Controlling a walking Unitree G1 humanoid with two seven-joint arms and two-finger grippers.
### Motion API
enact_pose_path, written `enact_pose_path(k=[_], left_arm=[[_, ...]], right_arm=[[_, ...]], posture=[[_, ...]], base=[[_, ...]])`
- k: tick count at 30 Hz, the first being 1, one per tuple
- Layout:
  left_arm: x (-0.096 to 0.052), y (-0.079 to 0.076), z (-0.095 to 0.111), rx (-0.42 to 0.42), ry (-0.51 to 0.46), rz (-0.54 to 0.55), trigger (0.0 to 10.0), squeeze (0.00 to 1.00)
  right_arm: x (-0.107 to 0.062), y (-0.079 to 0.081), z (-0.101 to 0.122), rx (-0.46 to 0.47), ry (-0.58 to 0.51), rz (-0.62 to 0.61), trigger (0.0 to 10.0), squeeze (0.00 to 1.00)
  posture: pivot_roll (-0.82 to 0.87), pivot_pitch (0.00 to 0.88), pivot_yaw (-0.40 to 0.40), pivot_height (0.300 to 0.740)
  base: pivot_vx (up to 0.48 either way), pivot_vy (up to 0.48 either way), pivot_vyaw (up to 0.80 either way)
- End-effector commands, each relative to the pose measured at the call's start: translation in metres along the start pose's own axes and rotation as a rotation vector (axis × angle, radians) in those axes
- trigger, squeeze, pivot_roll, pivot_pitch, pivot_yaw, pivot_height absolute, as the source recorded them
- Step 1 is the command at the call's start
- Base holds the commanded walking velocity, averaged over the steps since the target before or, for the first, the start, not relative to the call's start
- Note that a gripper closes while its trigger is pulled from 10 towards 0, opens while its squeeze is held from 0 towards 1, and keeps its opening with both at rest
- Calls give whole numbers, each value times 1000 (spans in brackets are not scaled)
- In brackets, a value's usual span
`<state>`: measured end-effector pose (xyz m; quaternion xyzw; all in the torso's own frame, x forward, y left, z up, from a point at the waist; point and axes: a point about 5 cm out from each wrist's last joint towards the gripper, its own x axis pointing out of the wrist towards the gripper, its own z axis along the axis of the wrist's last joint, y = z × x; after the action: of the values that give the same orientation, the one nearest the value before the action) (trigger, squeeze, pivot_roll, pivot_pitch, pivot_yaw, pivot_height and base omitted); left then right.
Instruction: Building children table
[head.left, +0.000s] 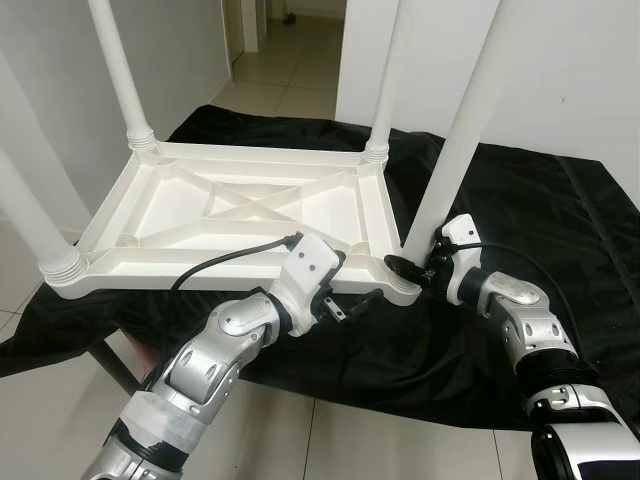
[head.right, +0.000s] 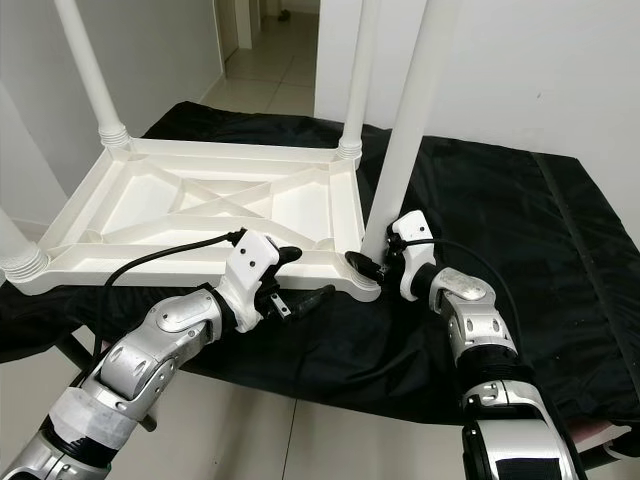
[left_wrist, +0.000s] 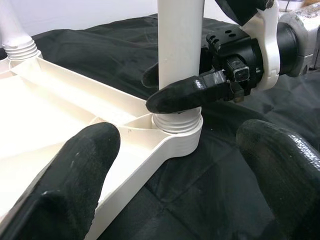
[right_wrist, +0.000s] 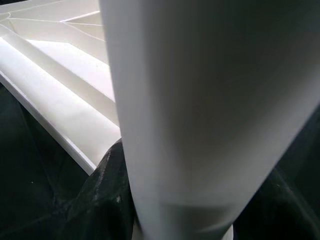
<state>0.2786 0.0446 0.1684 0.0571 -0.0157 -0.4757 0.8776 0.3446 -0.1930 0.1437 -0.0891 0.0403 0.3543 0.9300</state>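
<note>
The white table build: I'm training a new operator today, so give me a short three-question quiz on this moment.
1. True or false: the tabletop lies upside down on the black cloth.
2. Which gripper is closed around the near right leg? A) left B) right C) neither
3. Fill in: the left gripper sits by the table's near edge with its fingers ____.

Key
1. True; its ribbed underside faces up and the legs point upward.
2. B; the right gripper clasps the leg just above its threaded socket.
3. Open; in the left wrist view its fingers are spread apart, holding nothing.
</note>
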Motion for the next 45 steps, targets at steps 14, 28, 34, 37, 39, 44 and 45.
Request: enact_pose_path(k=[14, 28, 34, 37, 39, 44, 45], left_arm=[[-2, -11, -7, -14, 13, -74, 10000, 0], [-5, -7, -9, 0, 27, -85, 10000, 0], [-3, -9, -9, -3, 25, -92, 10000, 0], [-3, -12, -9, -2, 27, -108, 10000, 0], [-5, -12, -10, 0, 34, -117, 10000, 0], [-10, -11, -12, 3, 47, -119, 10000, 0], [-13, -11, -13, 11, 55, -115, 10000, 0]], right_arm=[[2, 28, -3, 160, -88, -232, 10000, 0], [5, 79, -15, 295, -73, -828, 10000, 0], [6, 85, -5, 340, -126, -799, 10000, 0], [4, 85, -5, 345, -144, -758, 10000, 1000], [2, 87, -6, 357, -164, -691, 10000, 1000], [-7, 81, -9, 323, -166, -611, 10000, 1000], [-13, 74, -8, 298, -161, -555, 10000, 624]], posture=[[-41, 0, -56, 740], [-43, 0, -57, 740], [-50, 0, -50, 740], [-46, 0, -45, 740], [-40, 0, -46, 740], [-35, 0, -48, 740], [-31, 0, -51, 740]], base=[[0, 0, 0], [0, 0, 0], [0, 0, 0], [0, 0, 0], [0, 0, 0], [0, 0, 0], [0, 0, 0]])
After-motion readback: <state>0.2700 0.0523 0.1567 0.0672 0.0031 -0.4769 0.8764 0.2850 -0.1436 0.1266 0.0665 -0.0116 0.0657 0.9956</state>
